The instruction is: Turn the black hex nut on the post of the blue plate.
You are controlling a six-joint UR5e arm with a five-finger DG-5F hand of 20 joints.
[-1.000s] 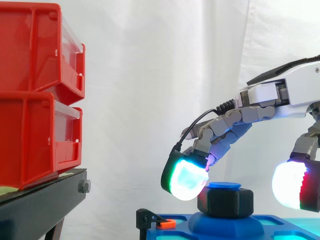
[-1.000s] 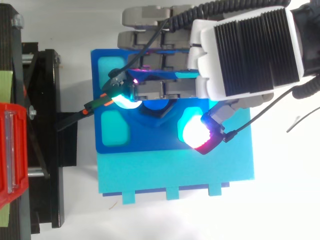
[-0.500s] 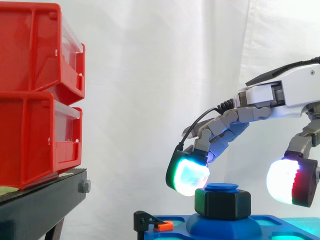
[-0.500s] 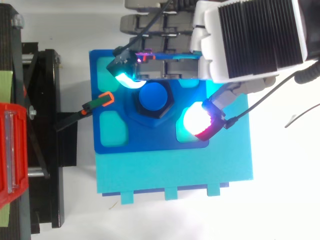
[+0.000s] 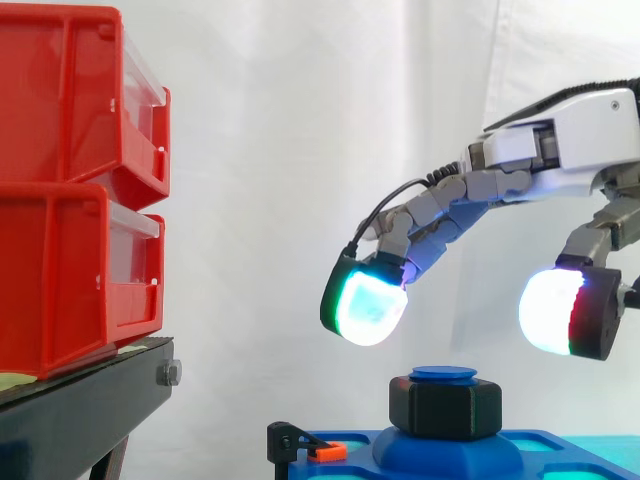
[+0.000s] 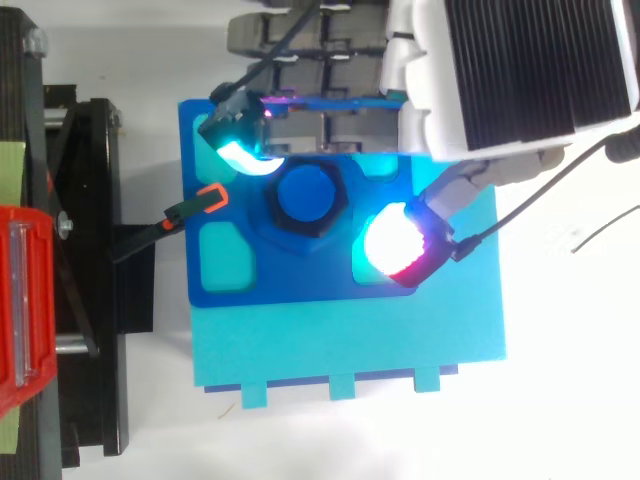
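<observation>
Layout, biggest first?
— Blue plate (image 6: 300, 285) beneath the black hex nut (image 5: 445, 408); hand (image 5: 560, 150) above the nut, fingers loosely spread, grasping nothing; nut seated on the post (image 5: 444, 374).
— Next move?
— Straight down, I judge, pads (image 5: 365, 310) either side of the nut.

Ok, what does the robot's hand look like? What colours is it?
The hand has a white shell with a black ribbed panel on its back. Its fingers are chunky grey segments. One finger and the thumb each end in a thick rounded pad that glows: this one is white and cyan with a green edge, and another pad is white with a red side.
</observation>
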